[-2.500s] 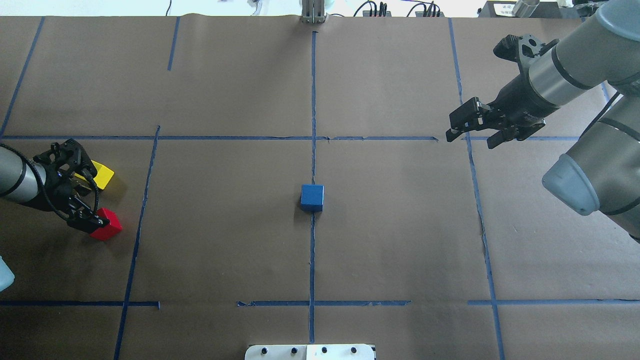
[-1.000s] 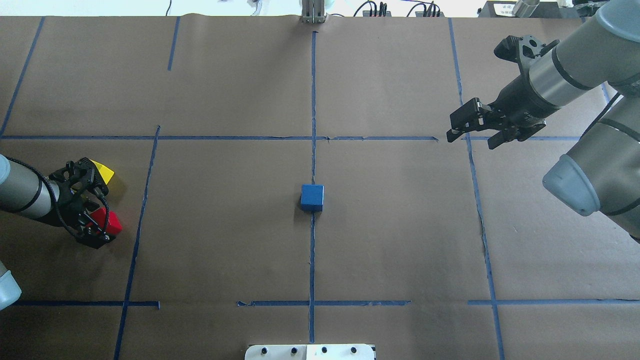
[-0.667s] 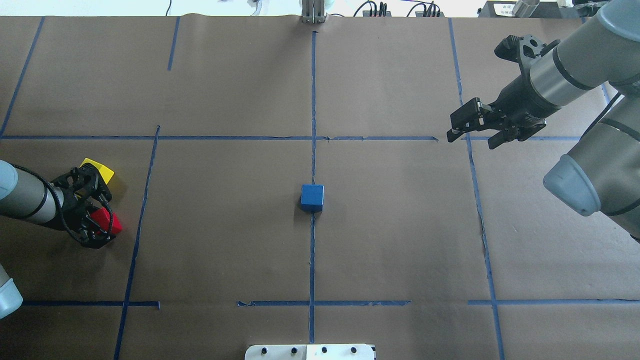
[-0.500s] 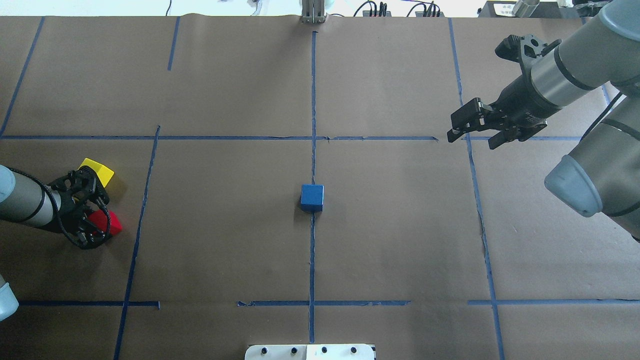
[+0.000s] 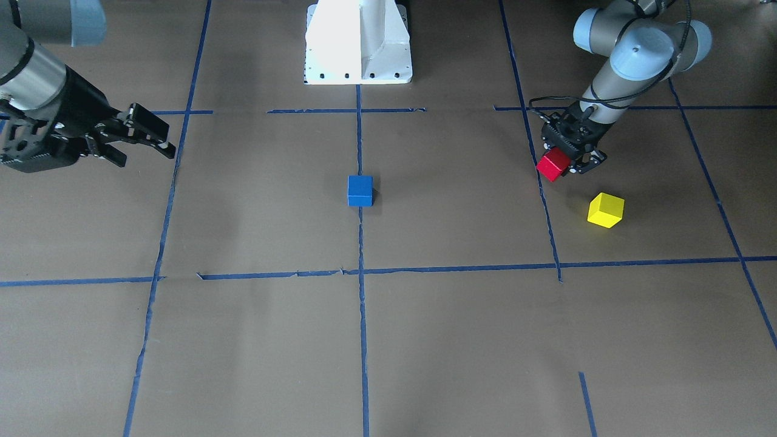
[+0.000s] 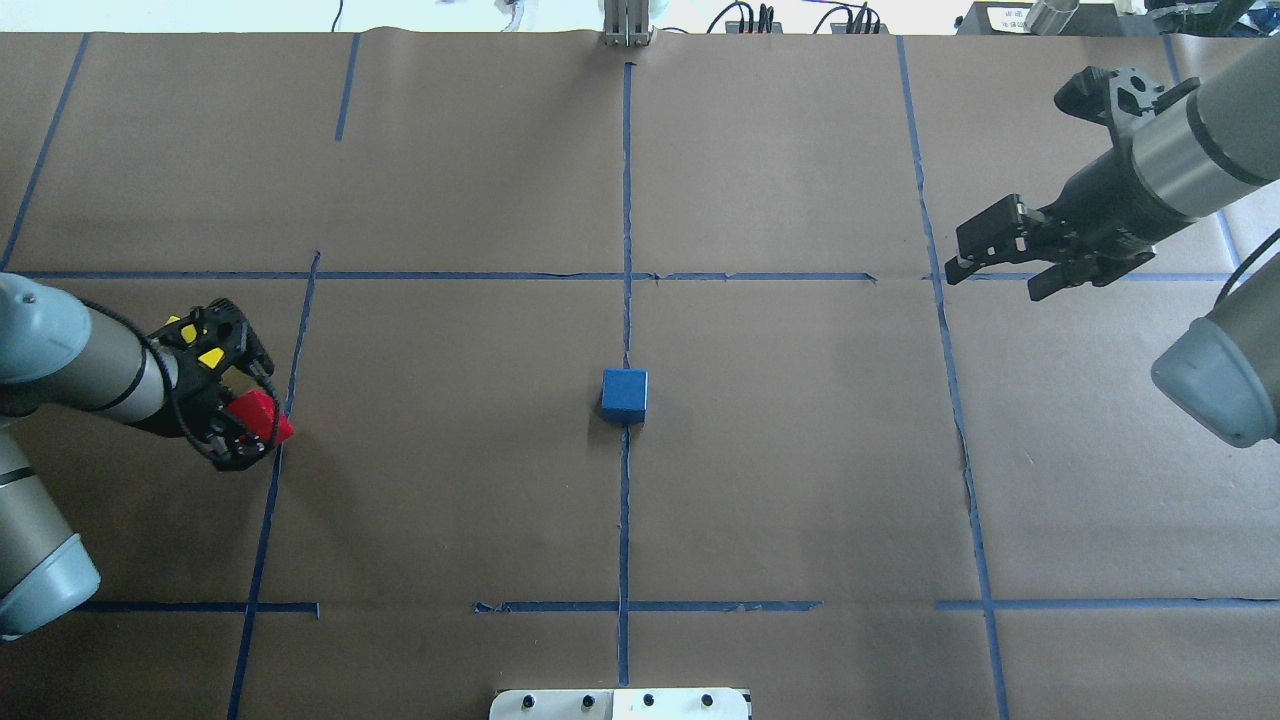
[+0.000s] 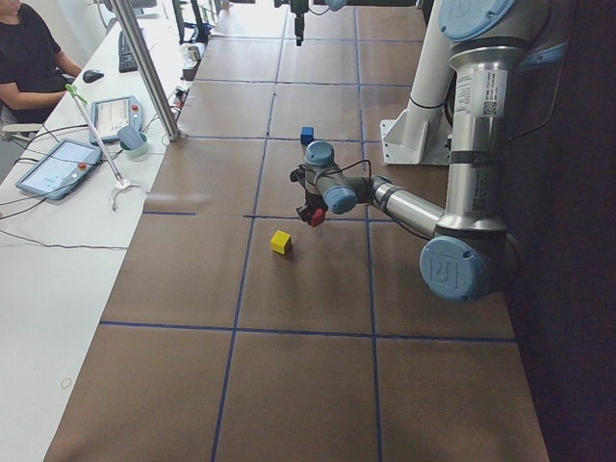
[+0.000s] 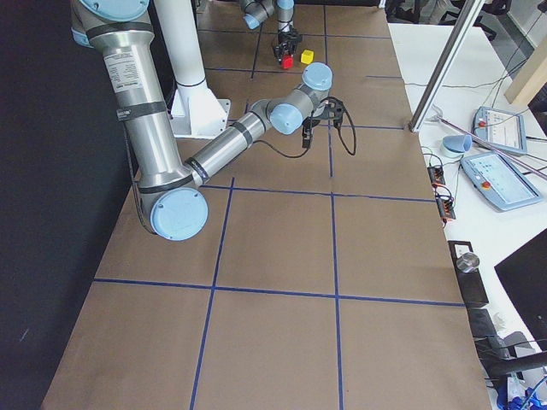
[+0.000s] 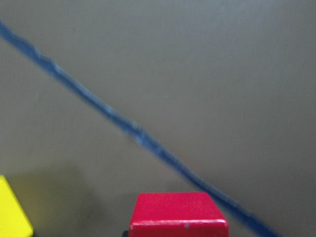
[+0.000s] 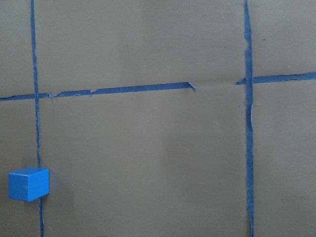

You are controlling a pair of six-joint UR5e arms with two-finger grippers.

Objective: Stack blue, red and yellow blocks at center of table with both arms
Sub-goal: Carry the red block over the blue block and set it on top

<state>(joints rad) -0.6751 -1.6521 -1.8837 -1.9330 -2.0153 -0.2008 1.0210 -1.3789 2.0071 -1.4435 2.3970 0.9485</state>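
left gripper (image 5: 566, 163) clamped on red block (image 5: 552, 165), bound for blue block (image 5: 360, 190) (centre base); right gripper (image 5: 149, 155) fingers apart, idle; yellow block (image 5: 605, 210) waits.

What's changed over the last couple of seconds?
The left gripper closed on the red block and has carried it a little toward the blue block. The right gripper, open, drew back toward its own side. The blue block and the yellow block have not moved.
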